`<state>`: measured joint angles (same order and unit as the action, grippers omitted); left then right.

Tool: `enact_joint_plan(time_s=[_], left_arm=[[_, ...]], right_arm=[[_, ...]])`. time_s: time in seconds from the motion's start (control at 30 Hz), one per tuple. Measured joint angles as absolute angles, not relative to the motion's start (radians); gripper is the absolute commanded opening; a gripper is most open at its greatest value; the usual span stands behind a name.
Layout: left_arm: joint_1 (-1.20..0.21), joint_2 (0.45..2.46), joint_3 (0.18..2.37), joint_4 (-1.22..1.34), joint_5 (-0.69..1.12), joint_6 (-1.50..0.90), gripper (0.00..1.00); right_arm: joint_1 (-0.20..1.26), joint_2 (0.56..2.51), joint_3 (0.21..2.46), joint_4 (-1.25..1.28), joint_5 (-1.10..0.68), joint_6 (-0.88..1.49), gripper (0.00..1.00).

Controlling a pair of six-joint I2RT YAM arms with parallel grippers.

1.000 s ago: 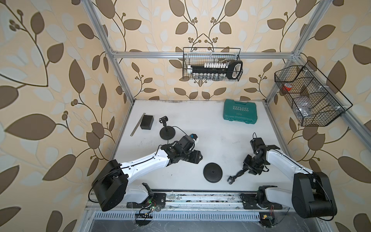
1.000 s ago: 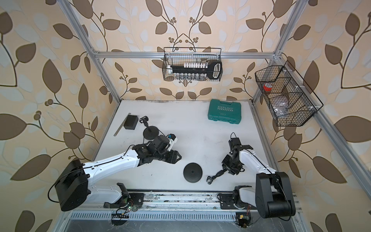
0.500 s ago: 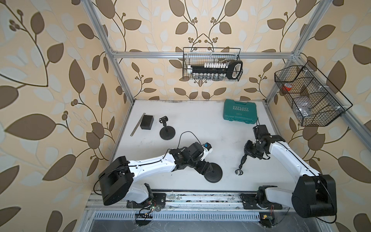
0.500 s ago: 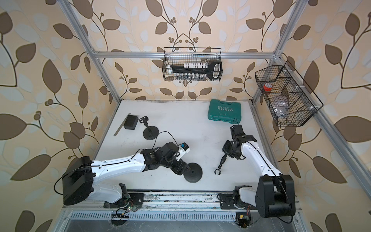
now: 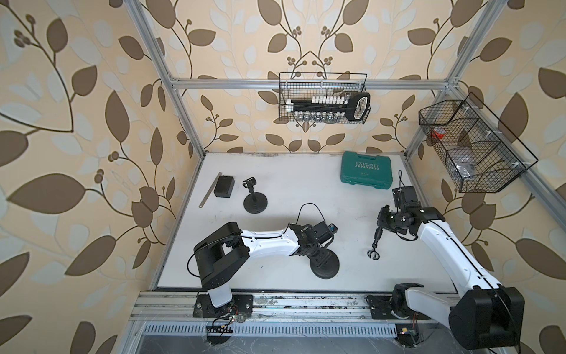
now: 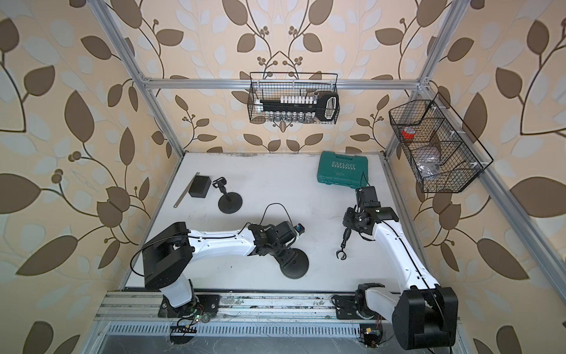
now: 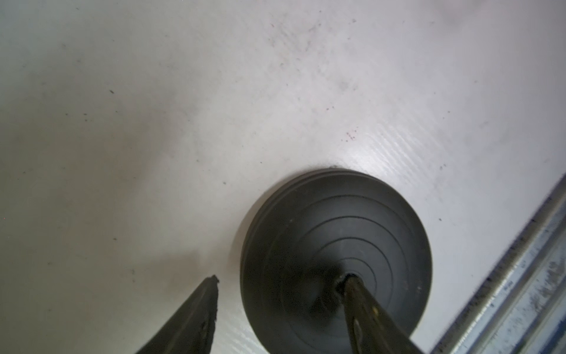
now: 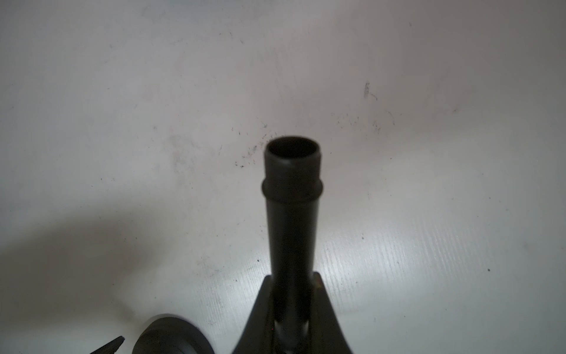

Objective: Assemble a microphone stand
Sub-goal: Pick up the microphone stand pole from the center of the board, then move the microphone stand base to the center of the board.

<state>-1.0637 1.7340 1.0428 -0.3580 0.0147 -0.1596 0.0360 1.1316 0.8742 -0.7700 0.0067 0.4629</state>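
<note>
While my right gripper (image 5: 383,223) pinches tight on the black pole (image 5: 377,240), which slants down from it toward the front of the white table (image 5: 291,184), my left gripper (image 5: 318,259) stands over the round base (image 5: 331,270) with fingers (image 7: 366,309) spread wide. One tip reaches the base's centre; the other sits just off its rim. Base and pole are still apart.
</note>
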Motion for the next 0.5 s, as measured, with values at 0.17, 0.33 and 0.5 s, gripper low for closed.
enact_joint_plan(time_s=[0.17,0.33,0.5], left_arm=[[-1.067,1.742,1.046,-0.363,0.014,-0.159,0.66],[-1.068,1.748,1.05,-0.364,0.015,-0.158,0.66],[-1.068,1.764,1.077,-0.392,-0.001,-0.163,0.65]], right_arm=[[0.036,1.112,0.874,-0.758,-0.003,0.455,0.0],[0.036,1.112,0.874,-0.758,-0.023,0.454,0.0],[0.037,1.09,0.874,-0.758,-0.033,0.455,0.0]])
